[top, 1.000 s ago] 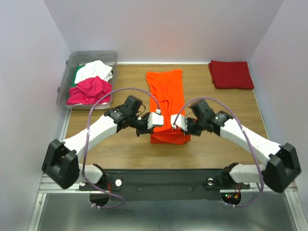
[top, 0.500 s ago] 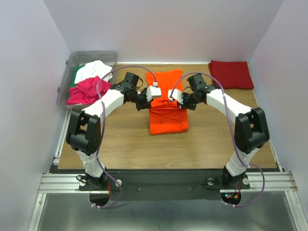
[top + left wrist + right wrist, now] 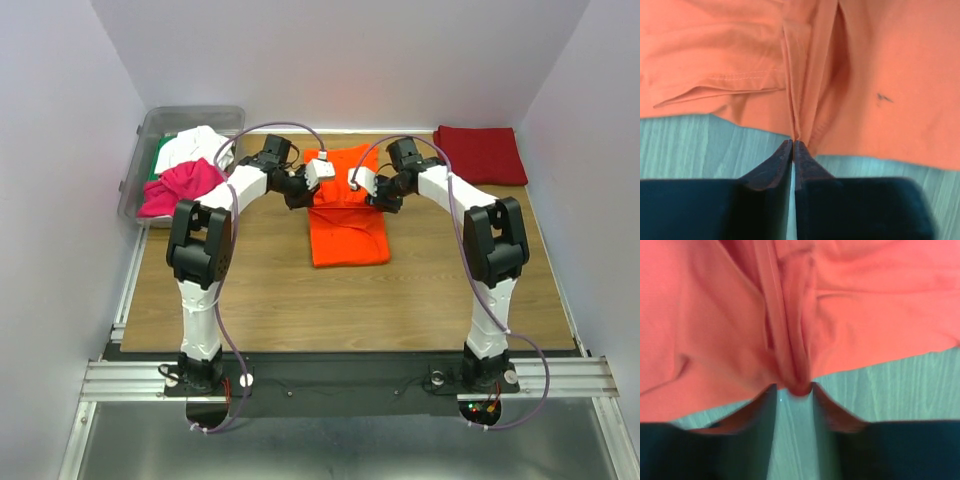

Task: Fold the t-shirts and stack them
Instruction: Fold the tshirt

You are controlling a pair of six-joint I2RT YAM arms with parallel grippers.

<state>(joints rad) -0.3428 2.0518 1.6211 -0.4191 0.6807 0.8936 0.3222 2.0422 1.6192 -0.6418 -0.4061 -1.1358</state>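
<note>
Top external, bin [image 3: 190, 116] of crumpled shirts [image 3: 183, 183], left jaws pinching orange shirt [image 3: 348, 232], right jaws parted.

A clear plastic bin [image 3: 139, 150] sits at ten o'clock on the wooden table [image 3: 270, 300]. A metal rail [image 3: 120, 378] runs along six o'clock.

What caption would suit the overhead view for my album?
Left end effector and right end effector at opposite edges of the orange t-shirt, mid-fold.
</note>
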